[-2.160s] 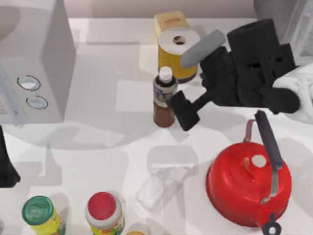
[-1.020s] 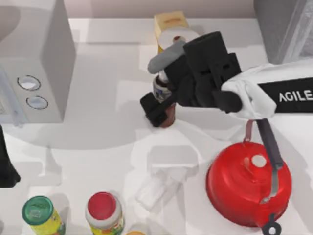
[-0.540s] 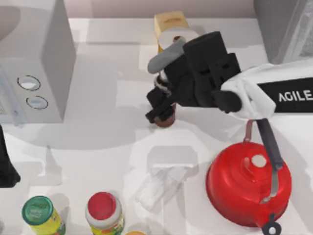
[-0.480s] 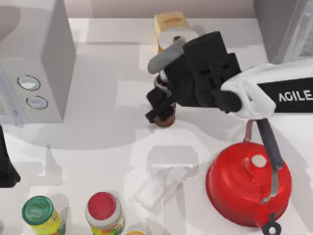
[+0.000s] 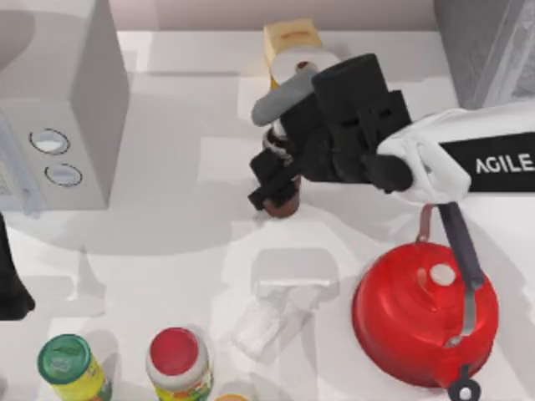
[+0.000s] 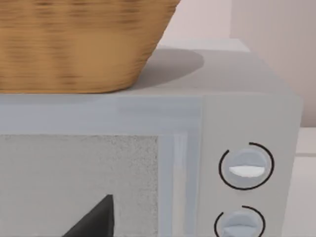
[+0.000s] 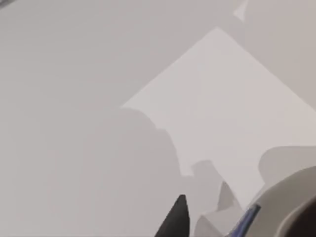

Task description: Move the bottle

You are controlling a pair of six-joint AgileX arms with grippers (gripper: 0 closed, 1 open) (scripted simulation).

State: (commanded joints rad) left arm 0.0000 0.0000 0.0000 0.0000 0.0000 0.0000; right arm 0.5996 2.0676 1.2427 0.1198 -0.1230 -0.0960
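Observation:
The bottle [image 5: 283, 205] stands upright at the table's middle back, only its dark brown base and a bit of its label showing under my right arm. My right gripper [image 5: 274, 177] reaches in from the right and is shut on the bottle's body, its black fingers [image 5: 266, 171] covering the cap and label. In the right wrist view a grey-white curved surface with a blue mark [image 7: 276, 212] sits close by, above bare table. My left arm [image 5: 10, 284] is parked at the table's left edge.
A yellow canister [image 5: 303, 65] and a yellow box [image 5: 290, 35] stand just behind the bottle. A red kettle [image 5: 425, 313] sits front right. A microwave [image 5: 58, 109] is at back left with a wicker basket [image 6: 74, 44] on it. Green-lidded [image 5: 65, 361] and red-lidded [image 5: 176, 355] jars stand front left.
My right arm swung left to the bottle, then its fingers closed on it. Over the last half second nothing has moved.

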